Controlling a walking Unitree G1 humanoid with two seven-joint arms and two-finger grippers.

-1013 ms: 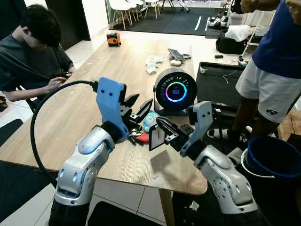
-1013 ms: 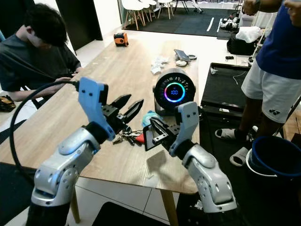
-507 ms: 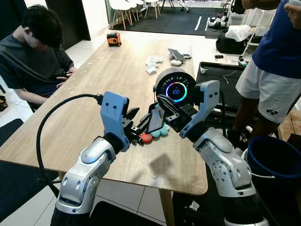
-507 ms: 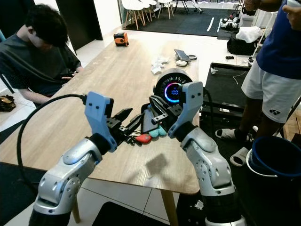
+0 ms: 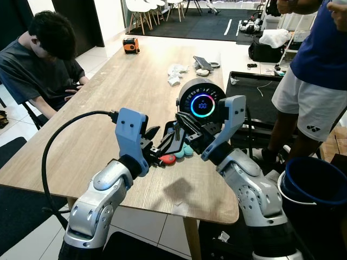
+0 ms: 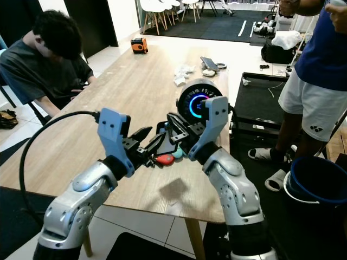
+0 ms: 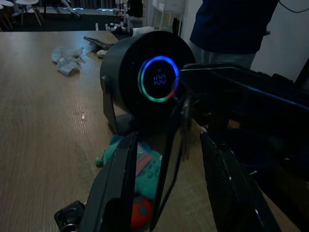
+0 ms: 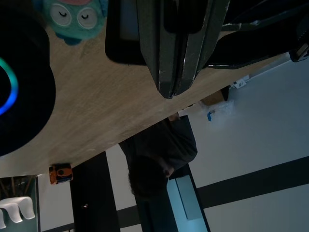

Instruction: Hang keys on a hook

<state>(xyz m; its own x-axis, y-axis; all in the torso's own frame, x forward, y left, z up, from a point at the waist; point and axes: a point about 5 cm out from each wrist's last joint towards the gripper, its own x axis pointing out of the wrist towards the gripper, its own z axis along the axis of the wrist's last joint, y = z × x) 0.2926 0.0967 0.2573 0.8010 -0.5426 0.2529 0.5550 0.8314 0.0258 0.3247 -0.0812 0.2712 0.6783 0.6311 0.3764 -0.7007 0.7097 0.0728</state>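
Grippers meet over the near end of the wooden table (image 5: 108, 97). From the left, the left gripper (image 5: 161, 142) reaches forward with fingers spread, the keys (image 5: 165, 158) (red tag, teal plush charm) lying on the table just beneath them. The right gripper (image 5: 181, 130) is pinched tight on a key ring with a flat black card holder (image 7: 170, 169), held upright between the left fingers. Behind stands a round black speaker (image 5: 200, 104) with a glowing ring. A seated person (image 5: 38, 59) is at far left, another (image 5: 314, 81) stands right.
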